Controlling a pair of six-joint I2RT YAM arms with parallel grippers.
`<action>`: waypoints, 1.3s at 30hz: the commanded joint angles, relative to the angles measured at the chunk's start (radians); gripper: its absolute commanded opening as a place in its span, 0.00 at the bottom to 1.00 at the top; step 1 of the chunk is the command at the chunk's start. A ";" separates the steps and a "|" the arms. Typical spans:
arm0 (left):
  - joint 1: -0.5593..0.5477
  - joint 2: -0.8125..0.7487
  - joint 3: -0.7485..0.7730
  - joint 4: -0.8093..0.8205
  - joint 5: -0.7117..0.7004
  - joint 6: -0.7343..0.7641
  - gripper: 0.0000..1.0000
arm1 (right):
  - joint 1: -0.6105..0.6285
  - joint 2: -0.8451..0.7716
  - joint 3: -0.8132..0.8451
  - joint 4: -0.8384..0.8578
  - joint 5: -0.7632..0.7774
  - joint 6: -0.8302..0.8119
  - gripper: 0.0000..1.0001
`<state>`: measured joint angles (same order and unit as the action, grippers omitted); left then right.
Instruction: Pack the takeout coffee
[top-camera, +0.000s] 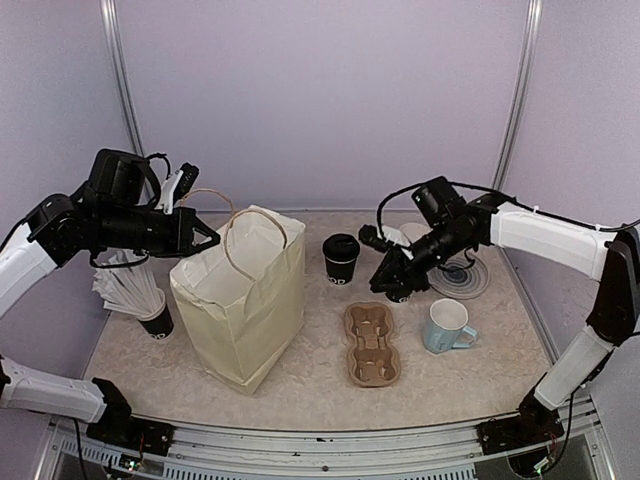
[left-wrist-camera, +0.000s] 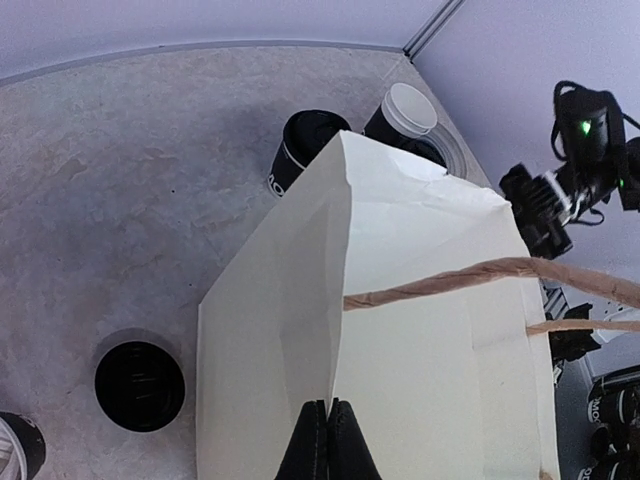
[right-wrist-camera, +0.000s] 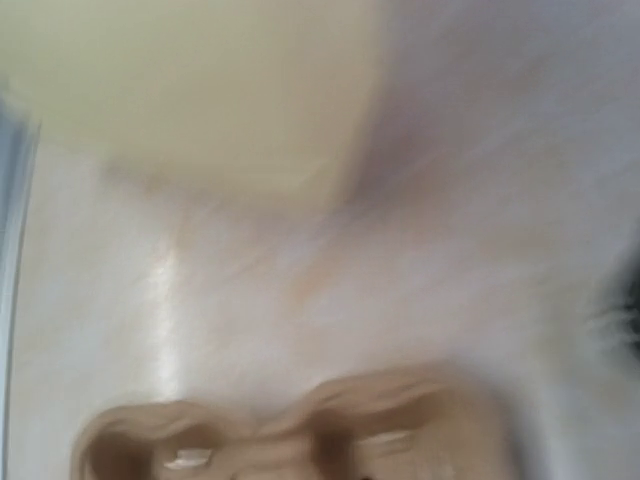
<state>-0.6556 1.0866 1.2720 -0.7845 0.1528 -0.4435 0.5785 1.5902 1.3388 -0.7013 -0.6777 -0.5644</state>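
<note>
One takeout coffee cup (top-camera: 341, 258) (left-wrist-camera: 305, 145), black with a black lid, stands just right of the cream paper bag (top-camera: 245, 300) (left-wrist-camera: 420, 330). My left gripper (top-camera: 205, 240) (left-wrist-camera: 328, 432) is shut on the bag's top edge, holding it up. My right gripper (top-camera: 393, 283) hangs low over a second black cup (top-camera: 403, 295), which it mostly hides. The top view does not show whether its fingers are closed on that cup. The right wrist view is motion-blurred and its fingers do not show there.
A brown cardboard cup carrier (top-camera: 372, 343) lies in the middle, with a light-blue mug (top-camera: 447, 326) to its right and a grey plate (top-camera: 465, 278) behind. A black cup of white sticks (top-camera: 140, 297) stands left of the bag. A black round top (left-wrist-camera: 140, 385) lies beyond the bag.
</note>
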 joint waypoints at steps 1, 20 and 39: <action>-0.003 0.017 -0.002 0.053 0.015 0.032 0.00 | 0.150 0.012 -0.112 -0.025 0.155 -0.097 0.04; -0.004 0.071 -0.020 0.090 0.080 0.029 0.00 | 0.301 0.110 -0.390 -0.046 0.595 -0.196 0.00; -0.003 0.056 -0.053 0.098 0.080 0.048 0.00 | 0.258 0.009 -0.293 -0.016 0.767 -0.222 0.01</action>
<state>-0.6556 1.1740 1.2236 -0.7036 0.2287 -0.4137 0.8455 1.6535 0.9840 -0.6945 0.1135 -0.7856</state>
